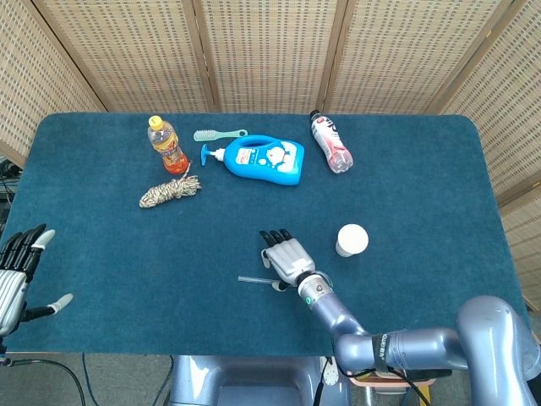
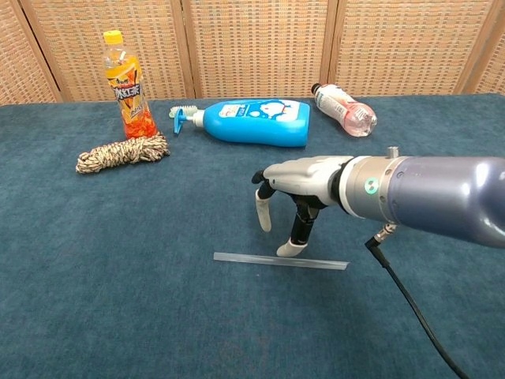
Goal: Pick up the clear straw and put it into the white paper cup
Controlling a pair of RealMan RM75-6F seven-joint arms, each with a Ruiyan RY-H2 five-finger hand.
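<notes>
The clear straw (image 2: 280, 261) lies flat on the blue table near the front centre; in the head view only its left end (image 1: 250, 279) shows beside the hand. My right hand (image 1: 286, 256) hovers right over it, fingers pointing down and spread, holding nothing. In the chest view the right hand (image 2: 296, 189) has one fingertip just above the straw's middle. The white paper cup (image 1: 352, 239) stands upright to the right of that hand; the chest view hides it behind the forearm. My left hand (image 1: 17, 275) is open at the table's front left edge.
Along the far side are an orange drink bottle (image 1: 166, 145), a coil of rope (image 1: 170, 191), a green brush (image 1: 219, 134), a blue pump bottle lying down (image 1: 262, 160) and a pink-labelled bottle on its side (image 1: 330, 142). The blue table (image 1: 101, 245) is bare around the straw.
</notes>
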